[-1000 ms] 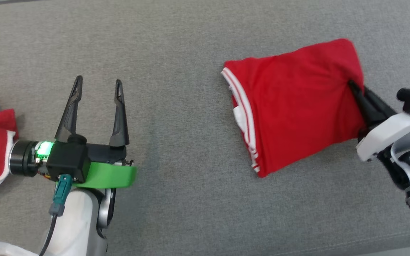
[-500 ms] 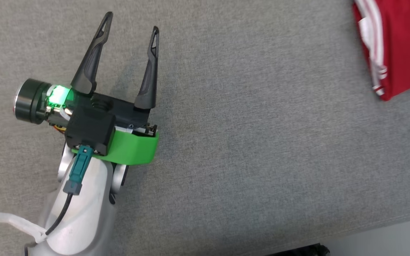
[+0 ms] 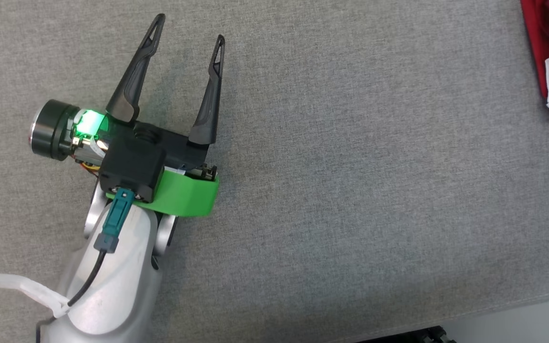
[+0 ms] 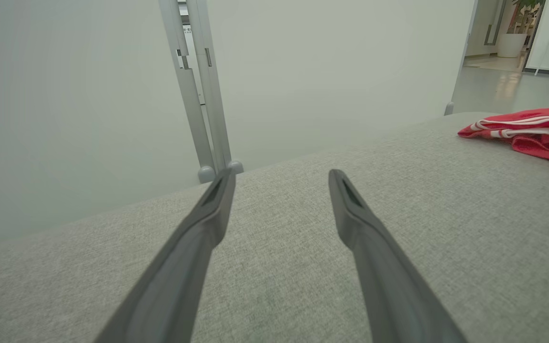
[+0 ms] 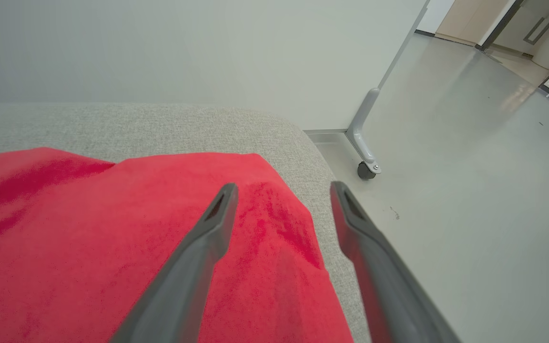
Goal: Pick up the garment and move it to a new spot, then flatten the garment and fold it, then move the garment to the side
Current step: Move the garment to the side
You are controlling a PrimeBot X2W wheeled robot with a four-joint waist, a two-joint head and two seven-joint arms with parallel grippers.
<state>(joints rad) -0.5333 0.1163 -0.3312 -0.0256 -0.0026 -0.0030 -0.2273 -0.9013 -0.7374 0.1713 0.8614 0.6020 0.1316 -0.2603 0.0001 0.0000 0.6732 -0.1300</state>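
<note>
The garment (image 3: 536,28) is red with white striped trim and lies folded on the grey cushioned surface (image 3: 350,190), at the head view's upper right edge. My left gripper (image 3: 190,27) is open and empty at the left, far from the garment. In the left wrist view its fingers (image 4: 281,174) spread over bare grey fabric, with the garment (image 4: 536,138) off to the right. My right gripper (image 5: 284,186) stands open just above the garment's (image 5: 112,228) corner, near the surface's rounded end, with nothing held between its fingers.
The surface's front edge (image 3: 517,309) runs along the lower right of the head view, with pale floor beyond. A wheeled frame leg (image 5: 365,152) stands on the floor past the surface's end. A metal post (image 4: 198,95) rises behind the surface before a pale wall.
My right gripper has opened and let go of the garment's edge. The head camera has swung, so the garment now sits at the upper right edge and the left gripper higher in view.
</note>
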